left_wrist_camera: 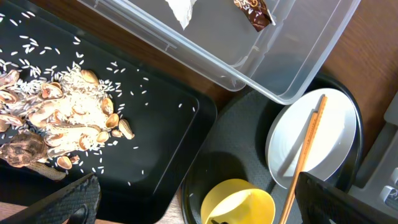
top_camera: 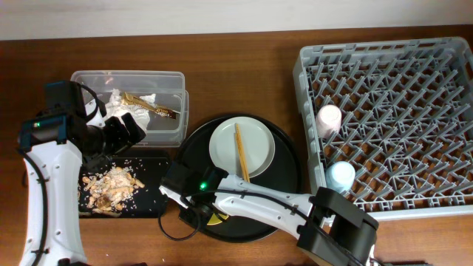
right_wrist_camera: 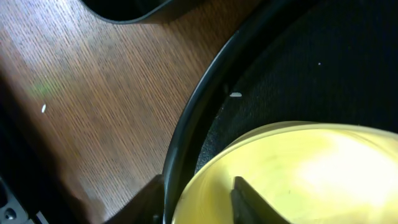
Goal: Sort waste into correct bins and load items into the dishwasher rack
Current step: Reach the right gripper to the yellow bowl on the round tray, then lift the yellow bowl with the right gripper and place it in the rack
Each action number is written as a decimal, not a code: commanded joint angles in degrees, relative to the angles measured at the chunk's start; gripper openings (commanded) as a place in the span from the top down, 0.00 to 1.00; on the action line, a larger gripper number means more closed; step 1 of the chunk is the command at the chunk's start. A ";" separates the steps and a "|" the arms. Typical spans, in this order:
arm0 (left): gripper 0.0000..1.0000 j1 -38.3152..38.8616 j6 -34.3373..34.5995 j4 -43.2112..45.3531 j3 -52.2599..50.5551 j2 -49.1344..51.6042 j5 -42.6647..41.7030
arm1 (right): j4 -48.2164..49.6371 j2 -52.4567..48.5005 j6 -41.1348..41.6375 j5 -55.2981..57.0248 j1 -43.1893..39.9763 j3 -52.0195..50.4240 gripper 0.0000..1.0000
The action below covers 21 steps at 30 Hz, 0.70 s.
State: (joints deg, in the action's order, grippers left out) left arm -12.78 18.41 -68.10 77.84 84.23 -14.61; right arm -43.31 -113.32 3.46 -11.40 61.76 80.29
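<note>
The yellow bowl (top_camera: 216, 217) stands on the near left of the round black tray, mostly hidden under my right arm. In the right wrist view my right gripper (right_wrist_camera: 199, 199) is open, one finger inside the bowl (right_wrist_camera: 311, 168) and one outside its rim. My left gripper (top_camera: 122, 131) hangs open and empty over the flat black tray (top_camera: 151, 174), which holds the food scraps (top_camera: 111, 185). The clear tub (top_camera: 170, 77) holds the napkin (top_camera: 118, 100) and the wrapper (top_camera: 151, 107). The chopsticks (top_camera: 241, 151) lie on the plate (top_camera: 255, 140). The pink cup (top_camera: 328, 118) and blue cup (top_camera: 341, 176) sit in the dishwasher rack (top_camera: 399, 59).
The round black tray (top_camera: 284, 185) lies between the flat tray and the rack, carrying the plate and bowl. Stray rice grains dot the flat tray (left_wrist_camera: 161, 124) and the wood beside it. The tub's corner (left_wrist_camera: 292, 68) nearly touches the round tray.
</note>
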 commanded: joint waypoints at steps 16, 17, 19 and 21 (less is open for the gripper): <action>0.01 -0.15 -0.04 -0.07 0.74 -0.35 -0.63 | -10.10 3.76 0.15 1.14 -3.52 9.03 0.96; 0.01 -0.15 -0.04 -0.07 0.74 -0.35 -0.63 | -12.74 5.42 0.13 1.14 -5.27 12.22 0.96; 0.01 -0.15 -0.04 -0.07 0.74 -0.35 -0.63 | -17.42 8.37 -0.07 1.14 -9.66 18.08 0.96; 0.01 -0.15 -0.04 -0.07 0.74 -0.35 -0.63 | -21.46 10.88 -0.31 1.03 -17.68 23.98 0.96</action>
State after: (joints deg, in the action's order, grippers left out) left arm -12.78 18.41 -68.16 77.84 84.23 -14.63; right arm -61.87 -107.11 3.62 -10.37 51.46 98.10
